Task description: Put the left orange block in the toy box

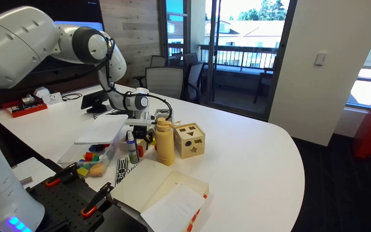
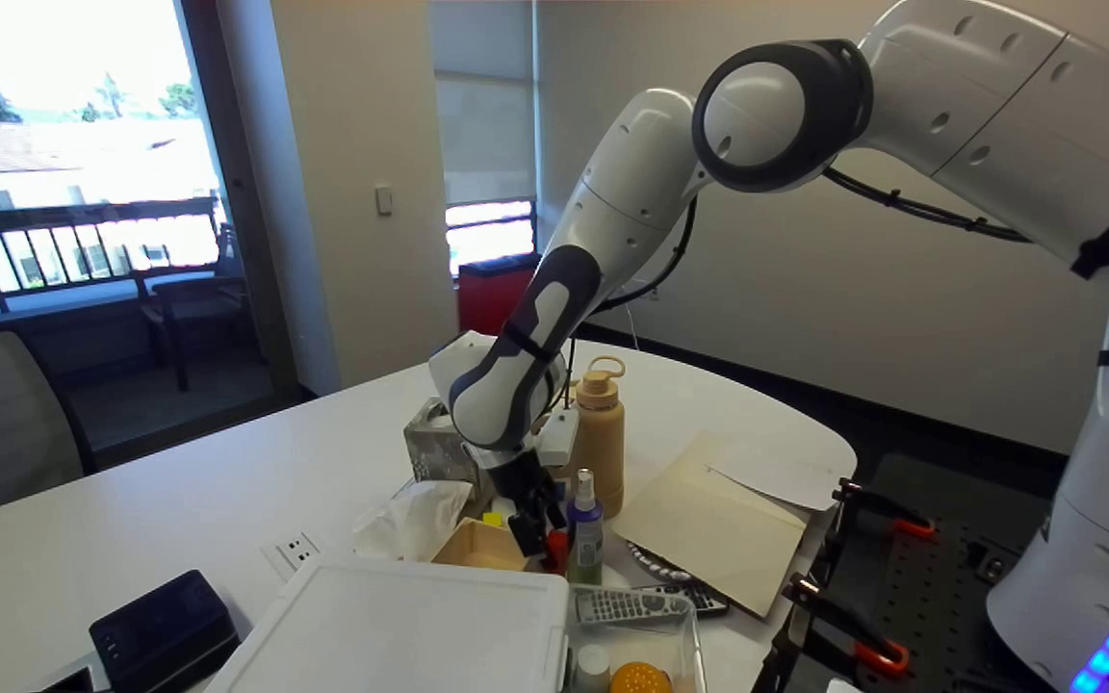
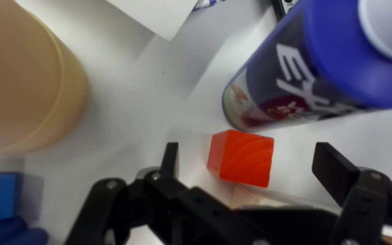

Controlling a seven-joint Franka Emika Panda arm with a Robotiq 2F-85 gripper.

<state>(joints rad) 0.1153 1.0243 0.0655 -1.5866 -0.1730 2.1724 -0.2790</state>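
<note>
In an exterior view, the toy box [image 1: 193, 145] stands just below mid-frame, partly hidden by the tan bottle [image 1: 165, 143]. In an exterior view, the orange-red block [image 2: 555, 551] shows at lower centre, left of the spray bottle [image 2: 587, 537]. In the wrist view, the gripper [image 3: 252, 161] is spread wide, its fingers [image 3: 335, 170] left and right of the orange-red block (a gap shows on each side).
</note>
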